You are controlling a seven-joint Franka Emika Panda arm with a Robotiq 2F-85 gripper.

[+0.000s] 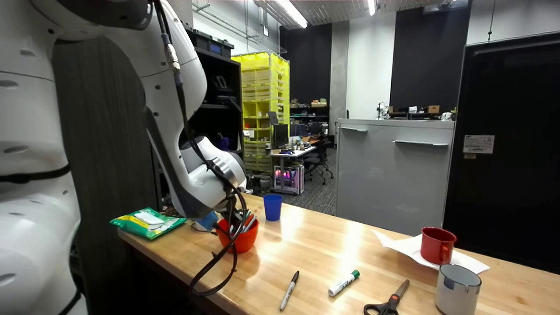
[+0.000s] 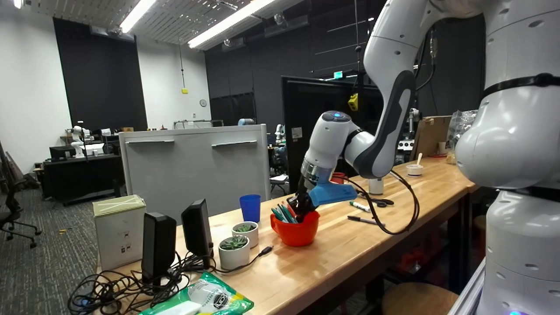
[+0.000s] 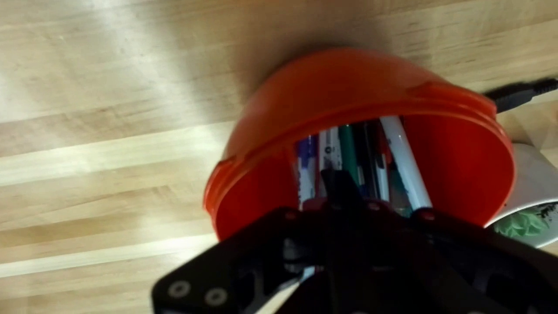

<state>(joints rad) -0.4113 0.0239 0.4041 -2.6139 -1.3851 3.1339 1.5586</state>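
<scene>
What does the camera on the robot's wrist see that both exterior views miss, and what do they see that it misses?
Only the wrist view: a purple marker and, beside it, a white one with dark print.

Only the exterior views, both of them: a blue cup, scissors and a green packet.

Shared by all: the red bowl holding pens, with the fingers at its mouth, and the wooden table.

— Where's the light from?
— Long white ceiling tubes [image 2: 232, 22], high above the black jointed claw [image 3: 338, 181]; glare streaks the pale wooden tabletop [image 1: 315, 249] below it.
— And the wrist view?
— Dimmer, softly blurred; the claw near-black, shadow edging the round red-orange plastic bowl [image 3: 331, 83] beneath it.
</scene>
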